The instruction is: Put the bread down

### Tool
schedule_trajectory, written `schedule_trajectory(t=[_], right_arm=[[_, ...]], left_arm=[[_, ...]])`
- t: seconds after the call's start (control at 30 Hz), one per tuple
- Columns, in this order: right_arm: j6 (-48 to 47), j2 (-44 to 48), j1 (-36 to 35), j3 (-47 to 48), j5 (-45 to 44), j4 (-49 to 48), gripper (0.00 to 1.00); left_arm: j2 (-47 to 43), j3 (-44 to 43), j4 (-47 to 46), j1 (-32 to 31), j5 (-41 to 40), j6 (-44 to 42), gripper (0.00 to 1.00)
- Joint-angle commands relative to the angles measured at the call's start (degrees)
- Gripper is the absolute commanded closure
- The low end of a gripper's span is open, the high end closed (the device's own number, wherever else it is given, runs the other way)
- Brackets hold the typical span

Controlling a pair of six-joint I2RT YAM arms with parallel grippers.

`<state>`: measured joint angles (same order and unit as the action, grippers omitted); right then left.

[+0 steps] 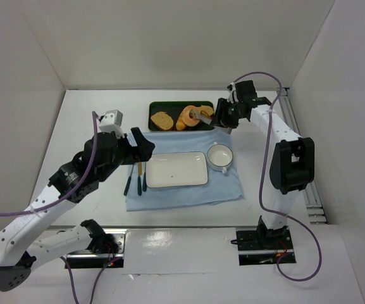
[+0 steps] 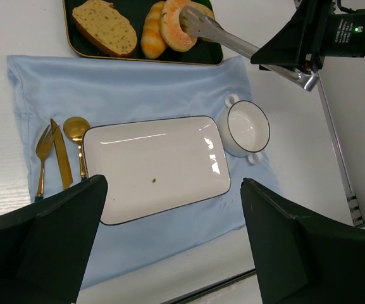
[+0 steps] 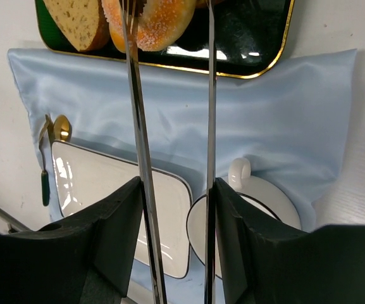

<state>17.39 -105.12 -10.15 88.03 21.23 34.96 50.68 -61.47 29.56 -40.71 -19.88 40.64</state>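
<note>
The bread [image 1: 187,117] is a golden-brown sugared ring over the dark tray [image 1: 154,106], tilted on edge. My right gripper [image 1: 223,117] holds metal tongs [image 1: 202,114] whose tips are still apart at the bread. In the right wrist view my gripper [image 3: 177,190] squeezes the tongs [image 3: 138,126]; one arm crosses the bread [image 3: 154,22] near its middle and the other runs at its right edge. The left wrist view shows the tongs at the bread, not yet closed on it. My left gripper [image 1: 145,145] is open and empty above the plate, as the left wrist view [image 2: 173,190] shows.
A white rectangular plate [image 1: 177,170] and a white two-handled cup [image 1: 220,156] sit on a blue cloth [image 1: 226,187]. A gold fork, knife and spoon [image 1: 136,179] lie left of the plate. The tray also holds a toast slice [image 1: 162,120] and a roll [image 2: 152,31].
</note>
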Motion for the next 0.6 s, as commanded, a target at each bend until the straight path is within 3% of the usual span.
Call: schedule_trajectory(t=[0.0, 0.27, 0.57], right_arm=[[1.16, -0.17, -0.31, 0.65, 1.79, -3.41, 0.47], [1.16, 0.52, -0.31, -0.49, 1.79, -3.41, 0.63], [1.16, 9.13, -0.31, 1.27, -0.84, -0.52, 0.64]], left_arm=[[0.21, -0.67, -1.70, -0.25, -0.34, -1.09, 0.00], [0.21, -0.67, -2.23, -0.25, -0.34, -1.09, 0.00], [0.21, -0.67, -2.75, -0.25, -0.34, -1.09, 0.00]])
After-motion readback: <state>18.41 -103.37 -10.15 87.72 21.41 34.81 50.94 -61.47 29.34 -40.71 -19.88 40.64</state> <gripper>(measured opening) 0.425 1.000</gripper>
